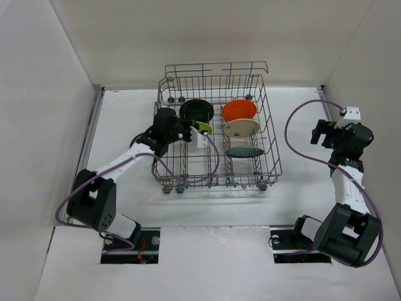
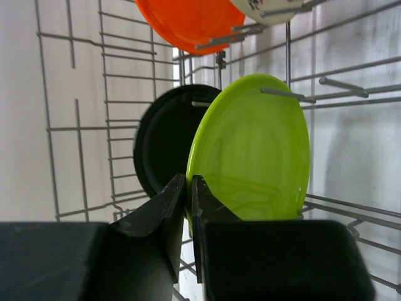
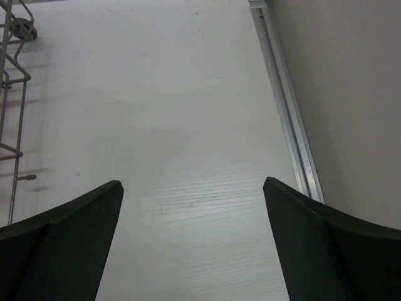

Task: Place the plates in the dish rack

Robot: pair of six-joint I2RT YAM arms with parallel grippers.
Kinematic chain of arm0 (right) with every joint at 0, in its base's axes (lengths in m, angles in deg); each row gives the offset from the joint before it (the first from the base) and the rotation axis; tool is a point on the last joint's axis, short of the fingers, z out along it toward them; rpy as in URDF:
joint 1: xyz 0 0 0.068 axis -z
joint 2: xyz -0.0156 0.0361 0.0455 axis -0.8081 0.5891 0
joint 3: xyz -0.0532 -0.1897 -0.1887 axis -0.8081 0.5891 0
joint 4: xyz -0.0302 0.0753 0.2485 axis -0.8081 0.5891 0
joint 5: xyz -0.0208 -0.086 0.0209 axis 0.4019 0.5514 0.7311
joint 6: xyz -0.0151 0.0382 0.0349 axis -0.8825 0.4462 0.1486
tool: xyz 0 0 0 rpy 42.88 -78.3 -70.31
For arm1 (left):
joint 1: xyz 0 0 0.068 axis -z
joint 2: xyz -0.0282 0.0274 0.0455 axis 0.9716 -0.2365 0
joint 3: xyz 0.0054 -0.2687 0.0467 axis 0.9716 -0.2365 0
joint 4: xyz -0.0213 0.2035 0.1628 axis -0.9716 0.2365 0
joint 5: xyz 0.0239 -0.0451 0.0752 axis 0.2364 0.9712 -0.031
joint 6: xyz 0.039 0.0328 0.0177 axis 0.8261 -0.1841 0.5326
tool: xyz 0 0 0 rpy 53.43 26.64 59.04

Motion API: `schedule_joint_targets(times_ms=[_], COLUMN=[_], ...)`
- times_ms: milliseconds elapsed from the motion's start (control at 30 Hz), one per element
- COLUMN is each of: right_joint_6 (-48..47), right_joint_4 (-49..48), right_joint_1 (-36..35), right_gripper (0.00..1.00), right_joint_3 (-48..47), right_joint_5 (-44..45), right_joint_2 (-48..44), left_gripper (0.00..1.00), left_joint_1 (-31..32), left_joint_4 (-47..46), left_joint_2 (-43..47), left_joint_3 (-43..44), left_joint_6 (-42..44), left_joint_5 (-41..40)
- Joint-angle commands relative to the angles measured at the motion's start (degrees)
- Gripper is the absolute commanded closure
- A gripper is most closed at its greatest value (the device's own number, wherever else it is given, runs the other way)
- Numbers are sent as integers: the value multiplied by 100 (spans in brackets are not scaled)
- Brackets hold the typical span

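Five plates [image 1: 239, 110] in one dish rack [image 1: 274, 145], left pincer [image 2: 188, 183] clamped on lime plate [image 2: 250, 150], right pincer [image 3: 193, 184] apart.

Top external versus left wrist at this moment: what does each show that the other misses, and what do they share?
Only top external: the whole dish rack, the teal plate nearest in its right column, and the right hand off to the rack's right. Only left wrist: the left hand pinching the lime green plate at its lower rim, with a tine crossing the plate's upper part. Both: the lime green plate, the black plate behind it, the orange plate and the cream plate.
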Motion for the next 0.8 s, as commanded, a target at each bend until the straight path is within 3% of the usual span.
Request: schedule_joint_targets(times_ms=[0,300,633,767], right_joint_6=[74,74,65,56], right_joint_4=[-351,-342,-316,-307], right_joint_1=[46,46,29,29], right_gripper=[0,0,0,0], right_joint_3=[-43,-51,-78,-78], right_joint_5=[2,29,37,-6], right_joint_2=[-53,-35,-9,-17], left_gripper=[94,92,76,65], left_joint_1=[-44,18,106,176], left_joint_4=[-549,-848,-919,-849], left_joint_2=[-10,-309,-125,226], left_joint_3=[-101,-189,-523,-655], left_joint_6=[-144,-355,-496,-592], left_joint_5=[-25,-342,-430,-570])
